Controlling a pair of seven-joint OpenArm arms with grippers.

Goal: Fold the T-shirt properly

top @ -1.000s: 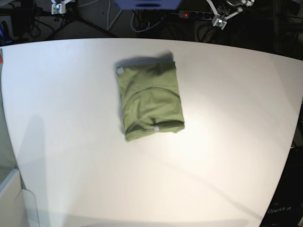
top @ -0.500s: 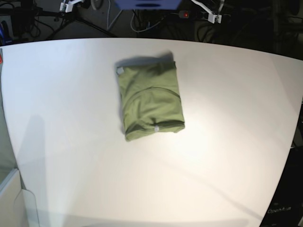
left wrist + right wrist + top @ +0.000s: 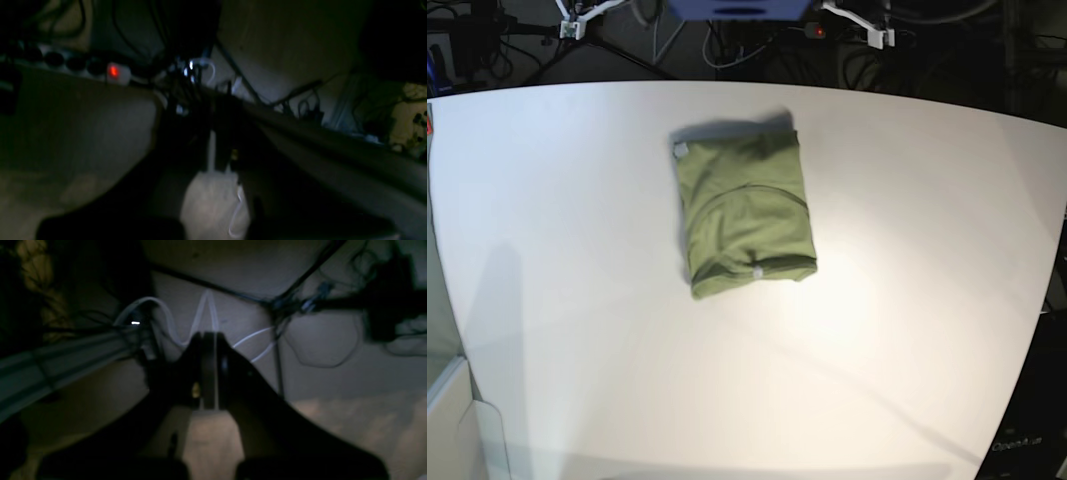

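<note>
The worktop (image 3: pixel 907 300) is big and white, and nothing of mine is over it now. My T-shirt (image 3: pixel 745 212) lies on it a bit toward the far edge. It is folded into a neat green block, longer than it is wide. A small white label shows at its far left corner, and another tiny pale spot sits near its close edge.

The T-shirt has not moved at all in the last second. What changed is me. My two arms have pulled back past the far edge of the worktop, lower and farther away from the T-shirt than they were. I can only see their white tips there, above the dark cables behind the worktop.

My right gripper (image 3: pixel 208 373) is pinched tight, its two dark fingers pressed together with nothing between them. It looks at cables and floor, well away from the T-shirt. My left gripper (image 3: pixel 220 146) is dark and blurry in its own view, but it is closed too and holds nothing. A power strip (image 3: pixel 113 71) with a red light is beyond it.

I think the folding is done, and I am just going to rest.
</note>
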